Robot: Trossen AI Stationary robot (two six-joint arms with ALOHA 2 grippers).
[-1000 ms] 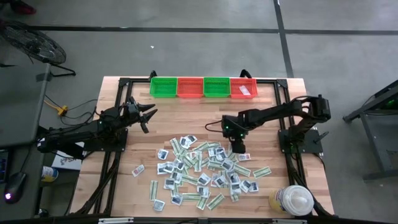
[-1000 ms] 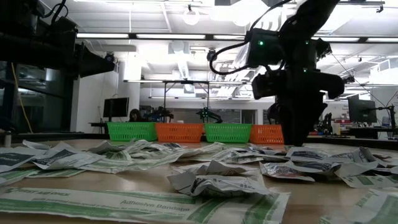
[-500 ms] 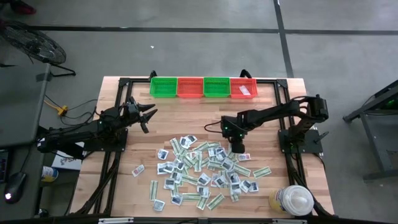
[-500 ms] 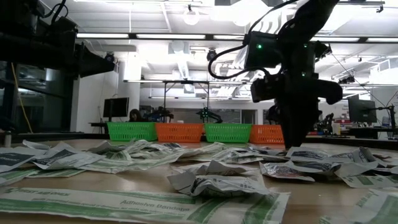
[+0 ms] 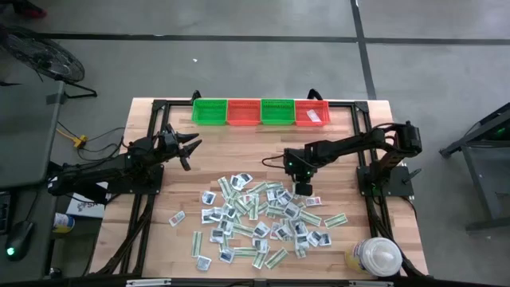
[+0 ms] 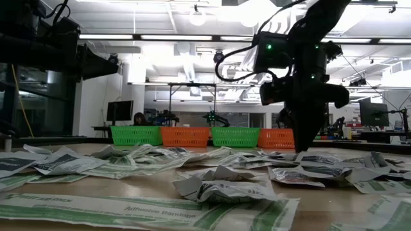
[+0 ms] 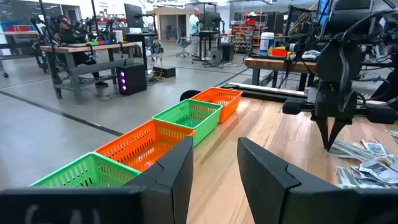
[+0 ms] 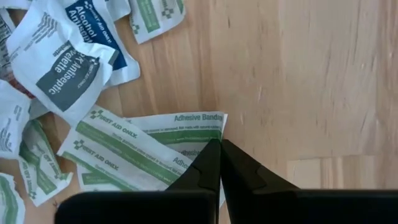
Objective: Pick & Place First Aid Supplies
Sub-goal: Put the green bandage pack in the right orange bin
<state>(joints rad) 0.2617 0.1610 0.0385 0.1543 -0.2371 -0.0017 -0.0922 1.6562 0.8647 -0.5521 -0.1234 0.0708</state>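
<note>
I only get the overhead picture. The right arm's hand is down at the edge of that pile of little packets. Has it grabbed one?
Observer: In its wrist camera the right hand is shut, with its tips over the edge of a green-striped bandage packet. I cannot tell whether the packet is actually pinched.
Operator: From up here I can't read them. What are the white ones?
Observer: The white packets next to it are printed "Antiseptic".
Operator: And the other arm, is it carrying anything?
Observer: No. Its wrist camera shows the left hand open and empty, facing along the row of baskets.
</note>
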